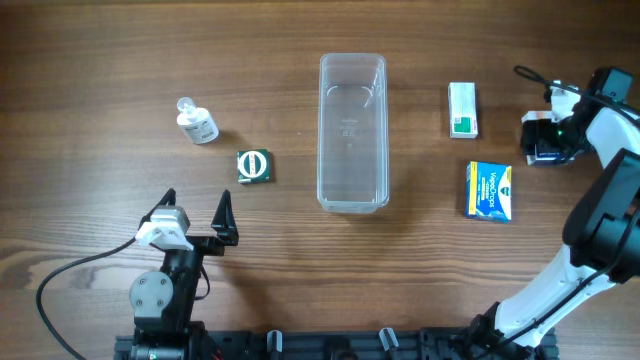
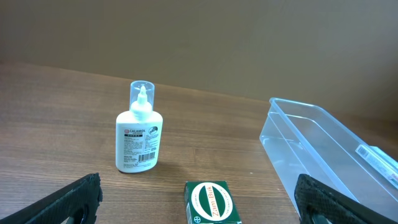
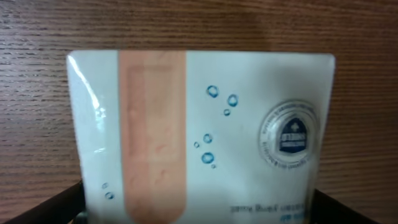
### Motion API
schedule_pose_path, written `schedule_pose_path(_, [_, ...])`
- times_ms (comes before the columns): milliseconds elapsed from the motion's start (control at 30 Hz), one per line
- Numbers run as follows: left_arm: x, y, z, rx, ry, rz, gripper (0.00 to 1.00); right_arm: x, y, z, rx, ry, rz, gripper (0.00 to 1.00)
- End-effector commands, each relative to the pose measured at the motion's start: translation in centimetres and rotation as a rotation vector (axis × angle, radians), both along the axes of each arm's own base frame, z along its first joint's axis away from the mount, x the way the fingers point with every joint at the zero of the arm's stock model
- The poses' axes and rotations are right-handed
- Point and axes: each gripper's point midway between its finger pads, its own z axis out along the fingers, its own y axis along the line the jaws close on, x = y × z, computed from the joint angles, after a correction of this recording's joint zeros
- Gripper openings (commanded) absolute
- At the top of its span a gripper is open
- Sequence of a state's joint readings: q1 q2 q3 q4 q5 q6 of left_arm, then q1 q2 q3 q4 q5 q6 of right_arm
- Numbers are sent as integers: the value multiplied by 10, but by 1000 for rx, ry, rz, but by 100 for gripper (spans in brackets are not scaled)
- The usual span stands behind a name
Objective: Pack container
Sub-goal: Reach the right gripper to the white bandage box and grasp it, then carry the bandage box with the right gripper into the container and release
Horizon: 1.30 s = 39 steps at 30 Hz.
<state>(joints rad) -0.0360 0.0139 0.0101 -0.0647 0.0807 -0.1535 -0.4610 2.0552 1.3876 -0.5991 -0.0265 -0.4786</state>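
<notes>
First pick in hand: right pincer (image 1: pixel 547 140) straddles the plaster box (image 3: pixel 199 124), jaws wide, gripping nothing yet. Left pincer (image 1: pixel 197 202) gapes, empty. Next: close, lift, carry to the empty container (image 1: pixel 352 150).

Open-topped container (image 1: pixel 352 204) at centre, interior free; bare table (image 1: pixel 90 150) wide at far left; bottle (image 1: pixel 197 122) and green box (image 1: pixel 254 166) obstruct its left approach; white box (image 1: pixel 462 109) and blue box (image 1: pixel 489 190) crowd the right.

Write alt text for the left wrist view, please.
A small white bottle with a clear cap stands on the wooden table, a green-and-white box lying nearer the camera and the empty clear container at right. The left gripper, open, shows dark fingertips in the bottom corners.
</notes>
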Motion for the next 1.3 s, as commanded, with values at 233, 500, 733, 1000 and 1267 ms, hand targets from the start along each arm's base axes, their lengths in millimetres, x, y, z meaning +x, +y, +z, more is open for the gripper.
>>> schedule_pose_path(233, [0, -1, -1, 18, -1, -9, 100, 9, -6, 3, -7, -32, -47, 80])
schedule_pose_path(500, [0, -1, -1, 18, -1, -9, 100, 24, 1, 49, 21, -162, -65, 77])
schedule_pose_path(733, [0, -1, -1, 18, -1, -9, 100, 56, 63, 147, 63, -363, 23, 77])
schedule_pose_path(1000, [0, -1, -1, 18, -1, -9, 100, 56, 251, 195, 260, -391, 167, 78])
schedule_pose_path(1267, [0, -1, -1, 18, -1, -9, 100, 39, 346, 192, 230, -401, 94, 77])
